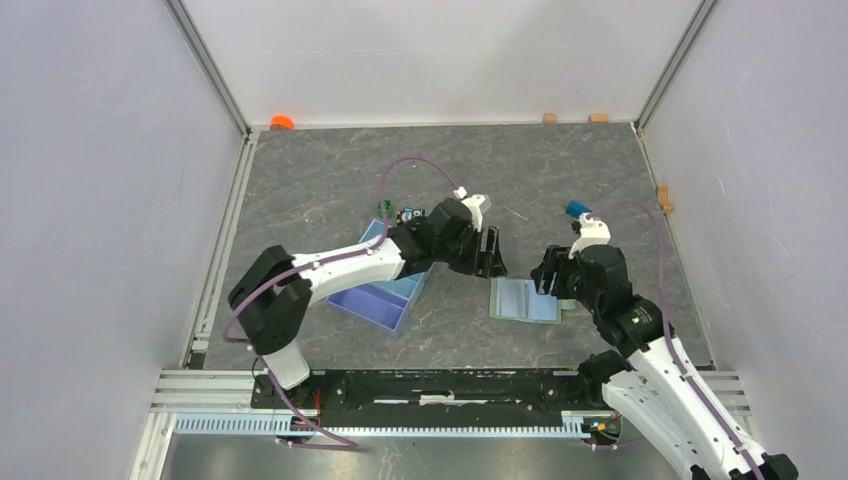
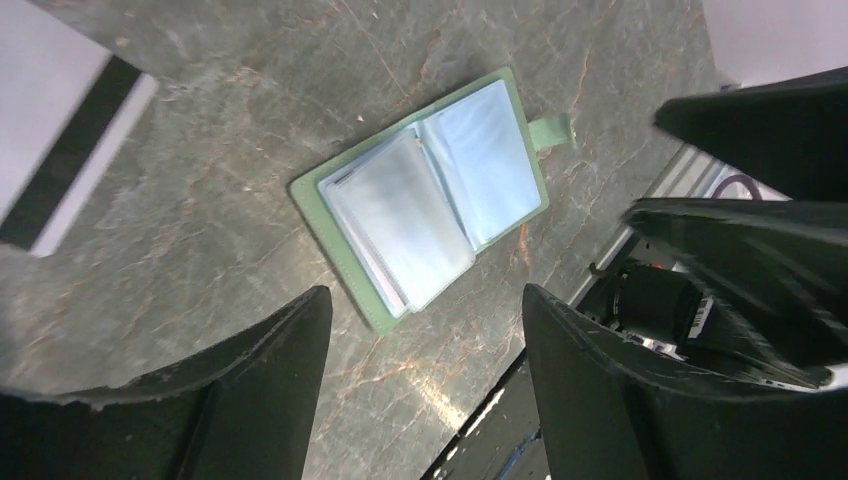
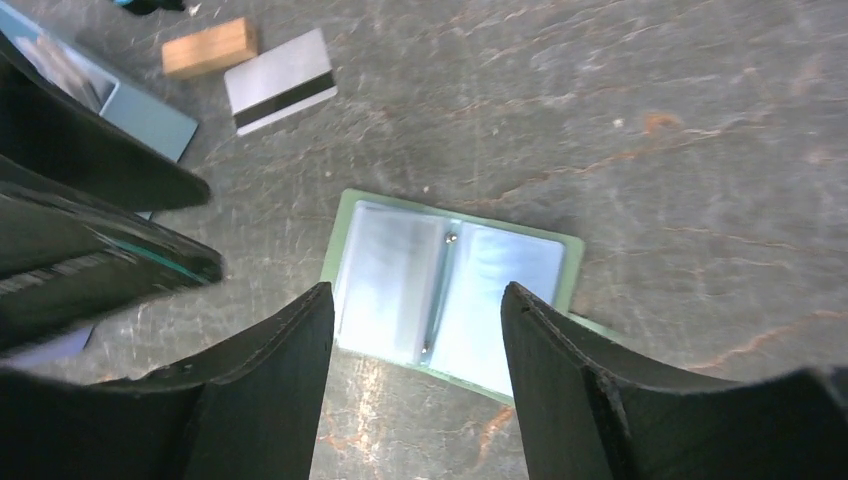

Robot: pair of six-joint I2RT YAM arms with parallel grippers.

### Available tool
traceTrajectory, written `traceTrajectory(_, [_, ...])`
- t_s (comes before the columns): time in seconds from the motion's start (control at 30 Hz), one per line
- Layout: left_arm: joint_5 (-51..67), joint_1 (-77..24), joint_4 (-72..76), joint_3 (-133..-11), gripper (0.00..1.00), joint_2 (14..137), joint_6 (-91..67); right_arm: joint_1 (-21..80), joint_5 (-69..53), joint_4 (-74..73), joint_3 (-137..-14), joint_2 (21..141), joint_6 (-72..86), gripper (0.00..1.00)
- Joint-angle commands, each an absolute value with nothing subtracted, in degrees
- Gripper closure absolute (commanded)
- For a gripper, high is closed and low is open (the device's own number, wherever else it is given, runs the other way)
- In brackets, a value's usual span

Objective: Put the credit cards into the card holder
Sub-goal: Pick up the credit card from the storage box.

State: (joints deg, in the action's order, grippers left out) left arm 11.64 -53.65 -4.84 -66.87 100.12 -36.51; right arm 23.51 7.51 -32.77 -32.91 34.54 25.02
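Note:
The sage-green card holder (image 1: 525, 300) lies open on the grey table, its pale blue-green sleeves up. In the left wrist view the card holder (image 2: 430, 200) has its snap tab (image 2: 550, 130) pointing right. My left gripper (image 2: 425, 293) hovers open just off its far left corner, holding nothing. From the right side my right gripper (image 3: 417, 290) stands open above the card holder (image 3: 455, 285), also with nothing in it. One whitish credit card (image 3: 280, 93) with a dark stripe lies flat on the table beyond the holder. My left gripper (image 1: 490, 255) and right gripper (image 1: 548, 280) flank the holder.
A light blue tray (image 1: 380, 295) sits left of the holder, under my left arm. A small wooden block (image 3: 210, 47) lies beside the striped card. An orange object (image 1: 282, 122) and wooden blocks (image 1: 549, 117) lie along the back wall. The black base rail (image 1: 440, 385) borders the near edge.

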Motion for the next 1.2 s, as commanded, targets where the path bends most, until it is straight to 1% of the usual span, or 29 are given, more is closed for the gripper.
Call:
traceTrajectory(0.0, [9.7, -49.5, -14.3, -68.7, 0.22, 93.2, -31.0, 23.6, -3.4, -24.2, -28.6, 35.6, 23.7, 0.33])
traceTrajectory(0.1, [13.0, -44.6, -21.5, -68.9, 0.21, 90.7, -28.0, 23.5, -11.8, -17.8, -27.6, 38.1, 19.6, 0.28])
traceTrajectory(0.2, [12.4, -39.5, -31.6, -70.1, 0.21, 88.7, -21.6, 23.6, -18.9, -12.1, -29.3, 43.4, 16.2, 0.25])
traceTrajectory(0.37, [12.8, -24.6, -40.6, -69.8, 0.16, 85.4, -12.4, 24.0, -22.5, -1.7, -30.2, 51.9, 16.9, 0.21])
traceTrajectory(0.43, [13.2, -18.2, -41.8, -69.9, 0.16, 84.9, -10.5, 24.7, -23.9, 3.1, -31.6, 55.7, 17.2, 0.2])
traceTrajectory(0.5, [13.1, -14.8, -41.4, -69.6, 0.16, 85.1, -8.0, 26.4, -23.6, 3.2, -35.3, 60.2, 15.2, 0.2])
traceTrajectory(0.6, [14.6, -12.7, -41.0, -70.0, 0.16, 87.3, -2.8, 29.1, -21.7, 1.3, -42.4, 67.7, 10.9, 0.19])
traceTrajectory(0.73, [20.0, -12.3, -40.1, -70.6, 0.17, 90.6, 1.9, 31.8, -23.8, 2.2, -49.7, 77.4, 8.9, 0.19])
traceTrajectory(0.9, [18.0, -11.4, -40.9, -72.7, 0.19, 94.1, 2.5, 35.6, -27.5, 2.2, -59.1, 89.0, 6.3, 0.2])
traceTrajectory(1.0, [16.5, -11.3, -40.6, -72.9, 0.19, 94.7, 2.4, 37.0, -27.5, -2.2, -66.2, 97.0, 4.3, 0.21])
traceTrajectory(1.17, [18.2, -11.3, -40.4, -73.5, 0.25, 97.5, 2.3, 38.1, -26.3, -2.2, -71.9, 104.3, 3.3, 0.22])
